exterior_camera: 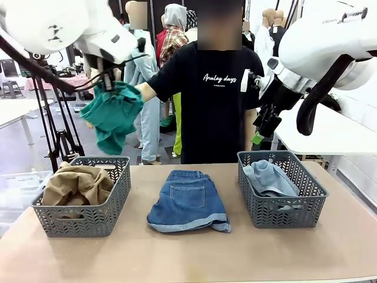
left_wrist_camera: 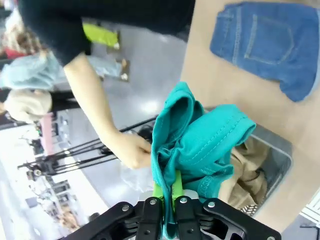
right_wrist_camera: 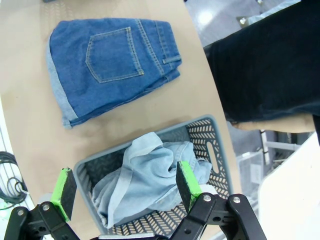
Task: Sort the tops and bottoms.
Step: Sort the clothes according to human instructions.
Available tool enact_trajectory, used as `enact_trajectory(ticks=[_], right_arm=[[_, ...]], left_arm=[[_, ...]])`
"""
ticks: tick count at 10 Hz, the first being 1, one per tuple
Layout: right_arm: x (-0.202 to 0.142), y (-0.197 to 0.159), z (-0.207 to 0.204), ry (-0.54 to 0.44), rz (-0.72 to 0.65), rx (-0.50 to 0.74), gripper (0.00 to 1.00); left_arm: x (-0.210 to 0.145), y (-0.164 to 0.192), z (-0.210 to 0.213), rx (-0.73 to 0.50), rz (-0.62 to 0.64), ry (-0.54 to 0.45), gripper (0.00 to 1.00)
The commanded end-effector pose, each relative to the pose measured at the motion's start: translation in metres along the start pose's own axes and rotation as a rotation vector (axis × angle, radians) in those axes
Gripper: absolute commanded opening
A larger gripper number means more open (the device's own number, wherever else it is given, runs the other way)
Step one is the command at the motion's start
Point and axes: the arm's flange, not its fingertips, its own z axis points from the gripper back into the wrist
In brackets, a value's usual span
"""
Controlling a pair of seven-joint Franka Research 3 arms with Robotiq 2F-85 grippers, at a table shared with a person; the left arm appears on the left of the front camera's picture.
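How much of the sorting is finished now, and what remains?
Done: the tan top lies in the left basket, and the pale denim piece in the right basket. In hand: the left gripper is shut on the teal top, held in the air. Left: the dark blue shorts lie on the table.

We held the teal top [exterior_camera: 112, 115] in our left gripper [exterior_camera: 109, 84], above the basket [exterior_camera: 88, 221] with the tan top [exterior_camera: 76, 184].

On the tan surface [exterior_camera: 188, 253] a left basket [exterior_camera: 88, 221] and a right basket [exterior_camera: 283, 215] are set, with dark blue shorts [exterior_camera: 187, 200] laid flat between them.
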Motion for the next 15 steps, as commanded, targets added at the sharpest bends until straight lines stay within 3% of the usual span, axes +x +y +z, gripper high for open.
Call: enact_trajectory(ticks=[1, 5, 6, 7, 11, 14, 15], right_arm=[[0.000, 0.001, -0.002, -0.002, -0.009, 0.007, 1.00], [0.000, 0.001, -0.002, -0.002, -0.009, 0.007, 1.00], [0.000, 0.001, -0.002, -0.002, -0.009, 0.007, 1.00], [0.000, 0.001, -0.002, -0.002, -0.009, 0.007, 1.00], [0.000, 0.001, -0.002, -0.002, -0.009, 0.007, 1.00], [0.000, 0.001, -0.002, -0.002, -0.009, 0.007, 1.00], [0.000, 0.001, -0.002, -0.002, -0.009, 0.007, 1.00]], left_arm=[[-0.047, -0.011, -0.019, -0.089, 0.118, 0.052, 0.00], [-0.107, -0.027, -0.046, -0.155, 0.287, 0.113, 0.00], [-0.106, -0.027, -0.049, -0.156, 0.298, 0.100, 0.00], [-0.103, -0.018, -0.050, -0.152, 0.222, 0.121, 0.00], [-0.104, -0.023, -0.062, -0.207, 0.276, 0.106, 0.00], [-0.139, -0.009, -0.107, -0.294, 0.513, 0.004, 0.00], [-0.151, -0.007, -0.124, -0.295, 0.551, 0.042, 0.00]])
